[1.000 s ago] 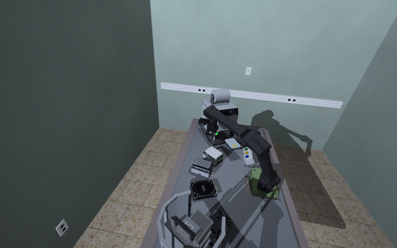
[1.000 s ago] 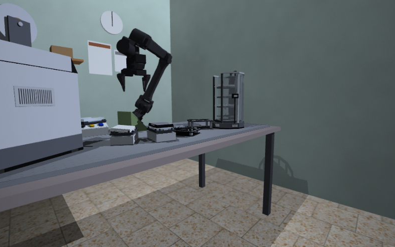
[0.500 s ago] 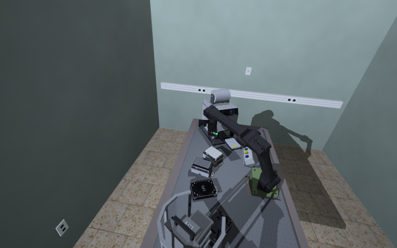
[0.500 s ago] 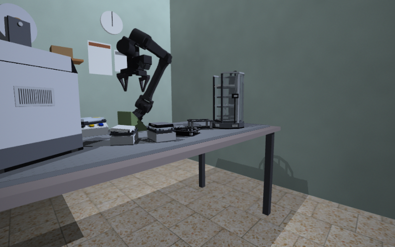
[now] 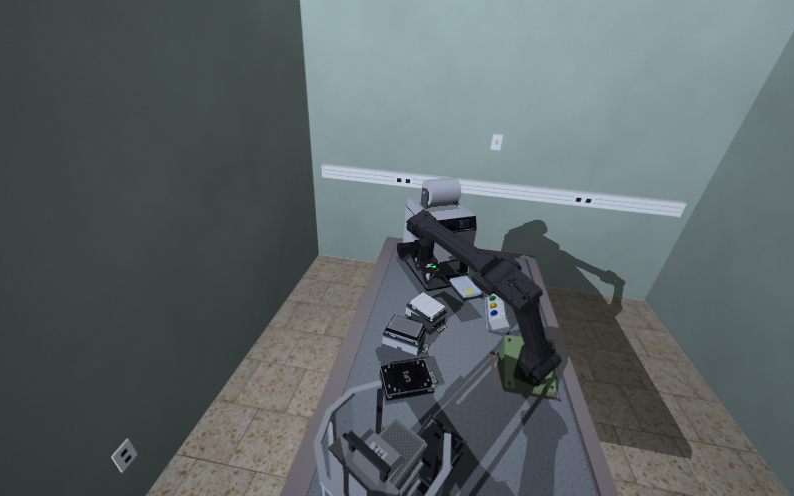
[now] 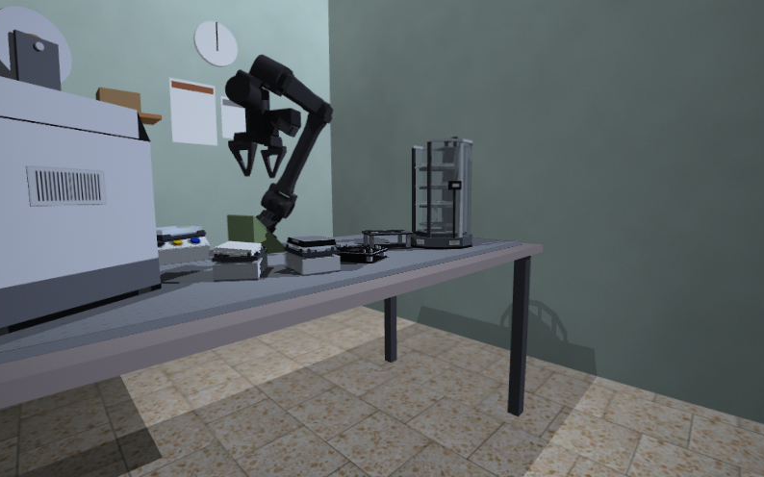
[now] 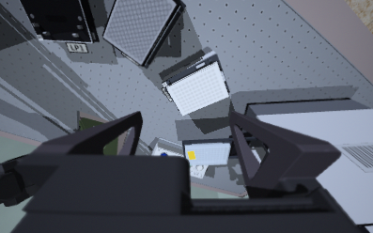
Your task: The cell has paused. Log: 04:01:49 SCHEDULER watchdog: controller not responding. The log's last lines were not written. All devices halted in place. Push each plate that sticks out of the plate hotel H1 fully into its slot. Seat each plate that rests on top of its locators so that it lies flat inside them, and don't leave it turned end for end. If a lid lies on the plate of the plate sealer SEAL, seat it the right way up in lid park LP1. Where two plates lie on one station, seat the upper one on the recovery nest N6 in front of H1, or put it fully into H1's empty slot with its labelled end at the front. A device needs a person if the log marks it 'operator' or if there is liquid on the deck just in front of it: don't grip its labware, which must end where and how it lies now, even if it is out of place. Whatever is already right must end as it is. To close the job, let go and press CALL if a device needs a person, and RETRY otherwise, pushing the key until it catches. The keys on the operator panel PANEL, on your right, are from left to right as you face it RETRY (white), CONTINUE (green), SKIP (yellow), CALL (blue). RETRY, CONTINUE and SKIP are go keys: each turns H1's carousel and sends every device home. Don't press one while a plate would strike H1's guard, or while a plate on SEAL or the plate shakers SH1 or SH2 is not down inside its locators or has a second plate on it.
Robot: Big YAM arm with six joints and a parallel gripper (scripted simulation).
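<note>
My gripper (image 6: 258, 159) (image 7: 186, 116) is open and empty. It hangs high over the back of the table, near the sealer SEAL (image 5: 449, 218) (image 6: 47, 195) (image 7: 336, 136). A white flat piece with a yellow patch (image 5: 465, 287) (image 7: 208, 153) lies on the stage in front of SEAL. Below me, a white plate (image 5: 428, 303) (image 6: 238, 247) (image 7: 198, 87) sits on one shaker and a grey meshed plate (image 5: 405, 326) (image 6: 311, 241) (image 7: 140, 25) on the other. The black lid park LP1 (image 5: 406, 377) (image 7: 59, 19) lies beyond them. The hotel H1 (image 5: 376, 459) (image 6: 442, 192) stands at the far end.
The operator panel PANEL (image 5: 498, 312) (image 6: 182, 241) with its coloured keys lies beside the arm's green base (image 5: 511, 363) (image 6: 242, 228). The nest N6 (image 6: 382, 234) stands in front of H1. A grey plate with a labelled end (image 5: 397, 442) shows in H1.
</note>
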